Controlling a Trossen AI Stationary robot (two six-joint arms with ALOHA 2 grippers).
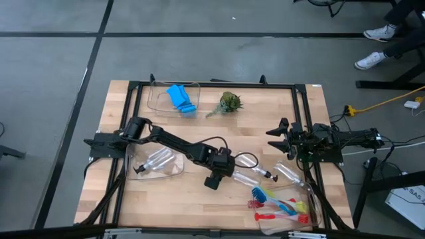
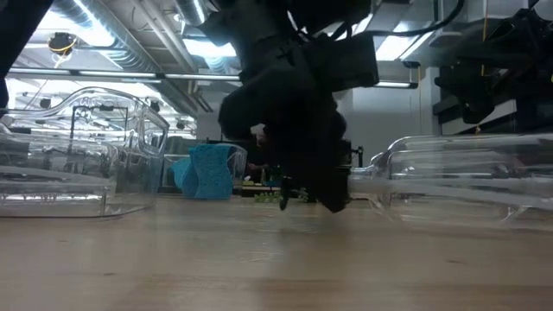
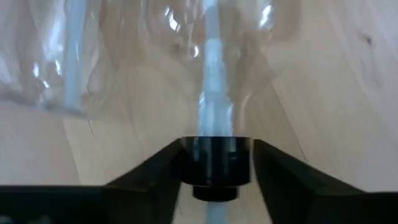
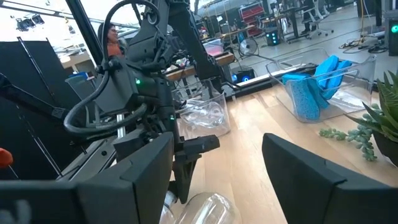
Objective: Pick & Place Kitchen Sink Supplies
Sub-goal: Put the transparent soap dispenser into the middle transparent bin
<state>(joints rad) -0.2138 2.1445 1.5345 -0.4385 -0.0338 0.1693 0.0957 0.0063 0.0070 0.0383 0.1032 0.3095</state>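
Left gripper is down mid-tabletop on a clear pump bottle lying flat; in its wrist view the jaws sit either side of the bottle's black collar, touching or nearly so, so this looks like the grasp step closing, not yet a confirmed clamp. Next move, as I read it: finish the squeeze, lift clear, carry to a bin, probably the clear bin under the left arm that already holds bottles. Right gripper waits at the right edge, jaws apart, empty. Blue sponge sits in the far bin; brushes lie near the front right. No readable labels or brand marks on the tabletop items.
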